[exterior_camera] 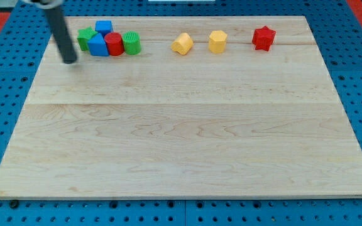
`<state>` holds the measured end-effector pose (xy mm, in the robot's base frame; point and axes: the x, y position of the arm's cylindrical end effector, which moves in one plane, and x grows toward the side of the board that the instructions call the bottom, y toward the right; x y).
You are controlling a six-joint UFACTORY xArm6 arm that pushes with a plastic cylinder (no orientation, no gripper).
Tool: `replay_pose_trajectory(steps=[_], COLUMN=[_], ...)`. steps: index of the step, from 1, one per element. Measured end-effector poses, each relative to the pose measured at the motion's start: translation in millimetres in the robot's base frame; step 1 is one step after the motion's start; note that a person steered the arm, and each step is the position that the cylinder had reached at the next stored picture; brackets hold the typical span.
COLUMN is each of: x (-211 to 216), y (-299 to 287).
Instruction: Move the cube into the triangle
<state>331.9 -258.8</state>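
Tip beside crowded cluster; no claw fitted, so no grip state.
My tip [71, 61] sits at eight o'clock of blue cube [104, 27]; blue triangle [97, 45] touches it; pushing risks scattering the red cylinder [114, 44].

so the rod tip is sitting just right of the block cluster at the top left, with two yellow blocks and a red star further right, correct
Not quite. The camera view shows my tip just left of the cluster, beside the green star, not on its right. The rest holds: the two yellow blocks and the red star lie further toward the view's right.
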Motion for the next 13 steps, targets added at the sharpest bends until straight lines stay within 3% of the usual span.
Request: replay_pose_trajectory(steps=[2,5,6,13], x=[-68,-140,-139,-109], y=[-27,101,149,109])
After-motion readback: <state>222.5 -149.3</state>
